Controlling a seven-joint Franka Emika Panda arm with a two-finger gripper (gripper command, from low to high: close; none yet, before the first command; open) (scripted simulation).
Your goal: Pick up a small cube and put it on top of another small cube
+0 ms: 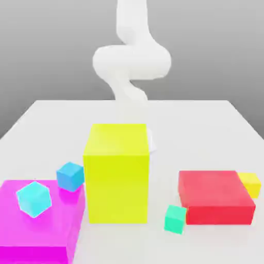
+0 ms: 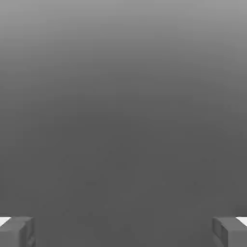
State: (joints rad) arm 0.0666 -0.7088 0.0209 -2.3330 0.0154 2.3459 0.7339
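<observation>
The small yellow cube sits on the white table at the exterior view's right, tucked against the far corner of a flat red slab. Other small cubes lie around: a blue one on the magenta slab, a cyan one tilted on that slab, and a green one in front of the red slab. My white arm rises behind the tall yellow block. In the hand view my gripper is open, its fingertips far apart with only grey background between them.
The tall yellow block stands in the middle of the table, between the arm and the front edge. A flat magenta slab fills the front corner at the exterior view's left. The red slab lies at the right.
</observation>
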